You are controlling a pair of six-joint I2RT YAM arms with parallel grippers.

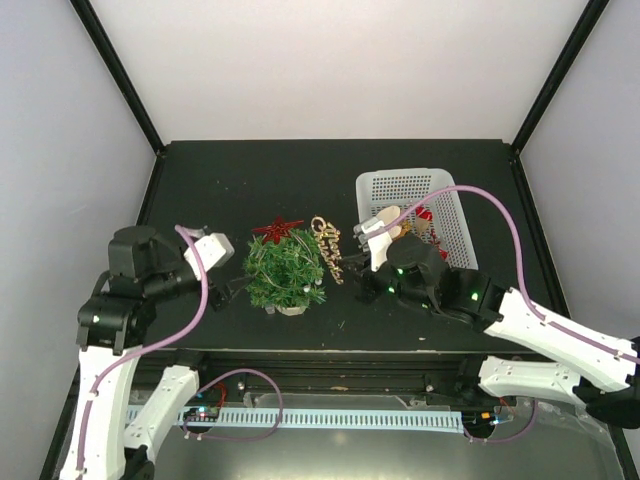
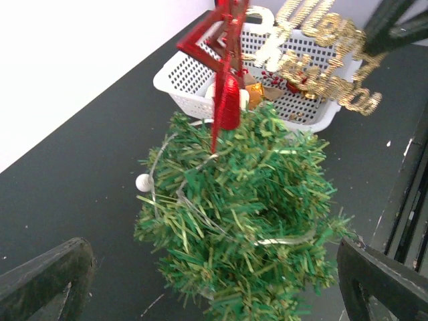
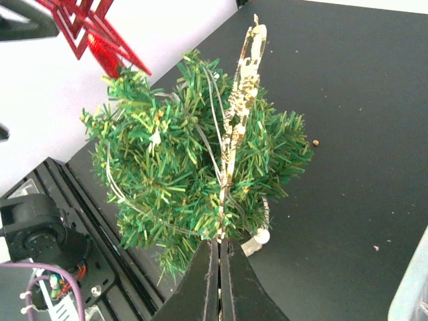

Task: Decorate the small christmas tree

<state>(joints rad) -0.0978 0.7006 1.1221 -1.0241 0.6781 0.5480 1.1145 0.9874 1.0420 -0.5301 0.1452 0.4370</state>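
Black table [image 1: 200, 180], white basket [image 1: 400, 185] at back R w/ ornaments inside. Small christmas tree [image 1: 285, 272] stands upright near the table's front edge, approx centre, between both grippers. Left gripper [image 1: 236, 290] sits just L of the tree, jaws wide apart, nothing held, tree just ahead of the gap. Right gripper [image 3: 219, 257] is on the tree's R, jaws pinched tight on the lower end of a gold sign [image 1: 328, 248], held upright just beside the branches; contact unclear. Red star [image 1: 277, 230] on the treetop. White bead [image 2: 142, 182] on the wire garland.
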